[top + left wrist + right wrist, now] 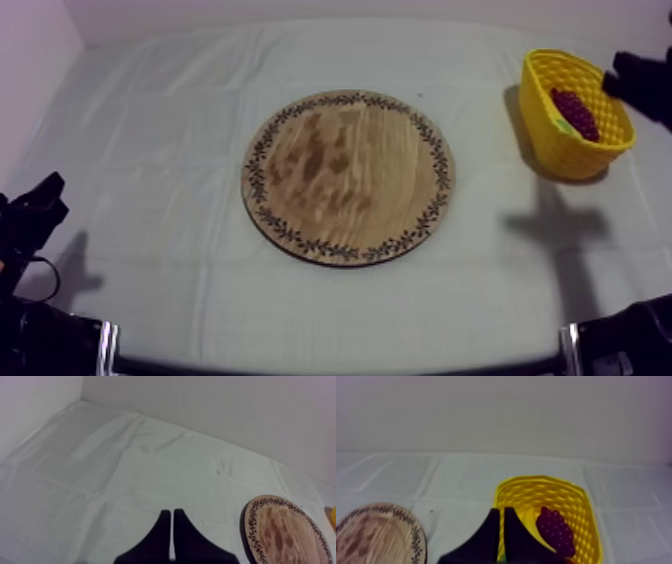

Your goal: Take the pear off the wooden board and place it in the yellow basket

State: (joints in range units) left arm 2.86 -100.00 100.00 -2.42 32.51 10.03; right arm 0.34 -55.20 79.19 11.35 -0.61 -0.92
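1. Pear [564, 126], at a best guess: the pale green patch inside the yellow basket [550, 140], against the bunch of grapes [577, 112] on the side toward the middle of the table [150, 150]. Too small to name with certainty.
2. Right gripper [618, 80]: hovering at the basket's far right rim, by the table's far right corner. Fingers [486, 538] pressed together into a narrow wedge, gripping nothing.
3. Deciding relation: green patch just below those fingertips and a little toward the table's middle. Long axis impossible to read. Right arm by far the nearer, left arm well apart.
4. Wooden board [348, 177]: at the table's middle, face bare. Judged from that: placing likely done, with only a lift clear of the basket left.
5. Left gripper [50, 197]: low at the table's near left edge, likewise closed to a wedge on nothing, pointing over bare cloth.
6. From the top view: the green patch, and the wide gap between board and basket. From the right wrist view: the grapes lying in the basket just beyond the fingertips, with the board's rim off toward the table's middle. From the left wrist view: the board's patterned rim beside the closed fingers.
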